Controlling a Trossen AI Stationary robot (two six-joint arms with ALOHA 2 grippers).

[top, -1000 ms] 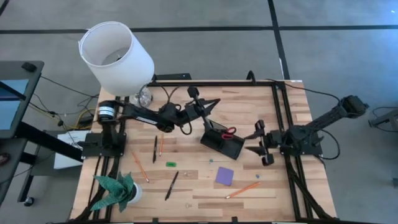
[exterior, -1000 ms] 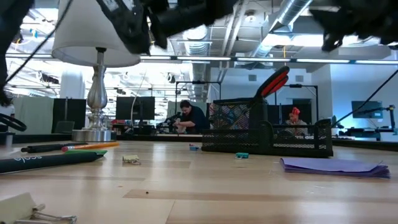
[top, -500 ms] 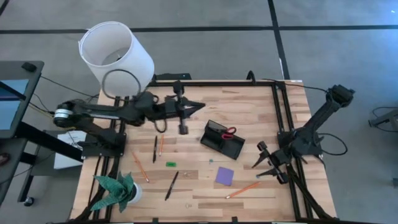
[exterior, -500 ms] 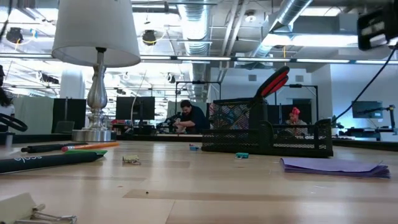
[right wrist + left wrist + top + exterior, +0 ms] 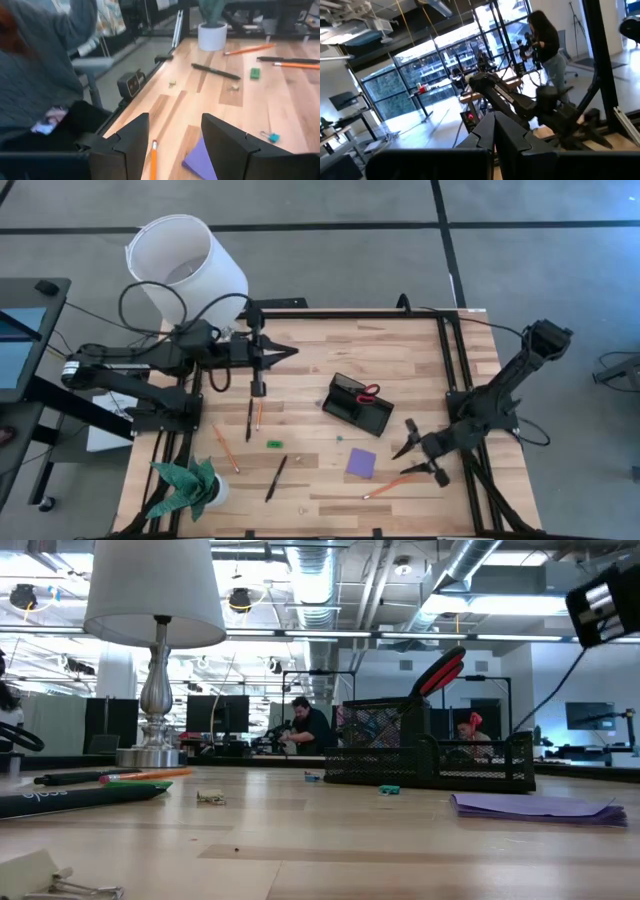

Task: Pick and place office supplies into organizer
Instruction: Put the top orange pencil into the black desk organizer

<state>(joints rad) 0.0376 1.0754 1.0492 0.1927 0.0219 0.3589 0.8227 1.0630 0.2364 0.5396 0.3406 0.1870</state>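
Since the earlier frames the right end effector (image 5: 418,452) has been drawn away from the organizer (image 5: 357,404) and lowered toward the desk's (image 5: 400,360) front right corner, fingers part open, empty, over an orange pencil (image 5: 391,485) beside the purple note pad (image 5: 361,462), presumably to straddle it. The left end effector (image 5: 282,351), shut and empty, has been pulled back toward the left edge. Red-handled scissors (image 5: 367,391) already stand in the organizer.

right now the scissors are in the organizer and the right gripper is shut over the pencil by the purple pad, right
Not quite. The right gripper is open, not shut, as its wrist view shows, with the pencil between its fingers beside the purple pad. The scissors are in the organizer.
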